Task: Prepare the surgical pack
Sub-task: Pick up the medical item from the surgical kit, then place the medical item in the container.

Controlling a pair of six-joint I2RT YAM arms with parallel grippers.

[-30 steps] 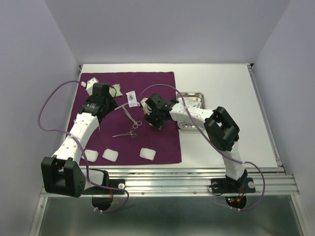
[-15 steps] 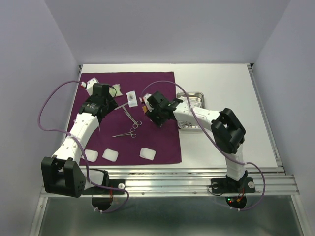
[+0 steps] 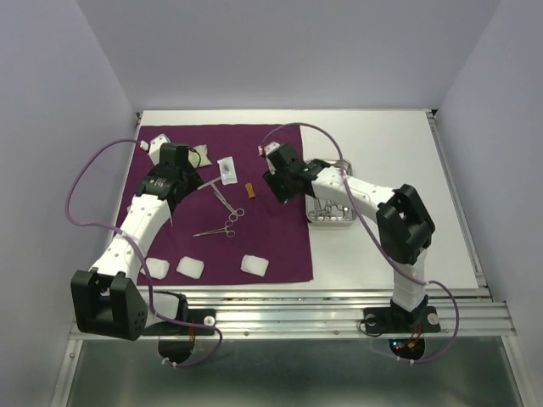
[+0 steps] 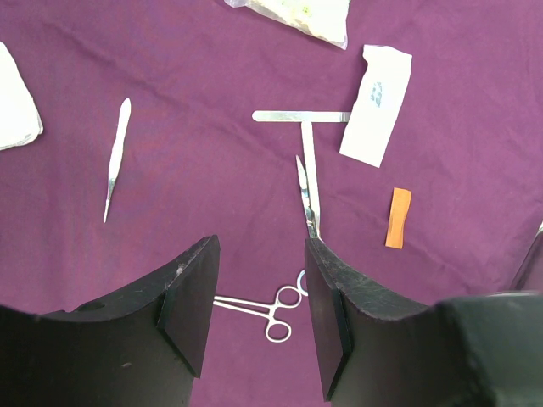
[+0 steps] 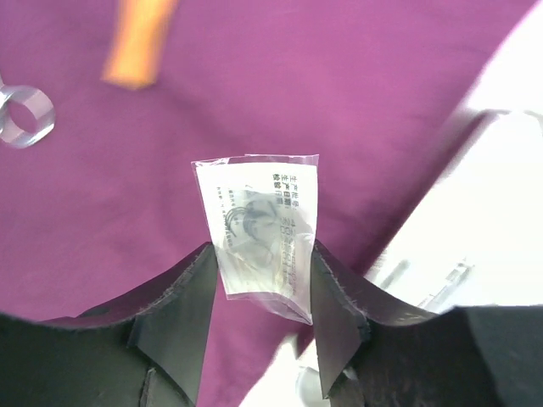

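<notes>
The right gripper (image 5: 261,254) is clenched on a clear packet (image 5: 263,212), which stands upright between its fingers with the print facing the camera. Under it lies the purple drape (image 3: 271,246), near that cloth's right edge. An orange strip (image 5: 140,38) lies on the cloth just to the left. The steel tray (image 3: 331,220) sits just to the right of the gripper, on the bare table beside the drape, with instruments in it.

The left gripper (image 4: 259,254) hangs over the drape's left part, jaws apart and holding nothing. Ringed forceps (image 4: 263,305) and scissors (image 4: 310,191) lie on the cloth right below it, and a white packet (image 4: 377,106) lies farther off. Three gauze pads (image 3: 190,268) sit along the drape's near edge.
</notes>
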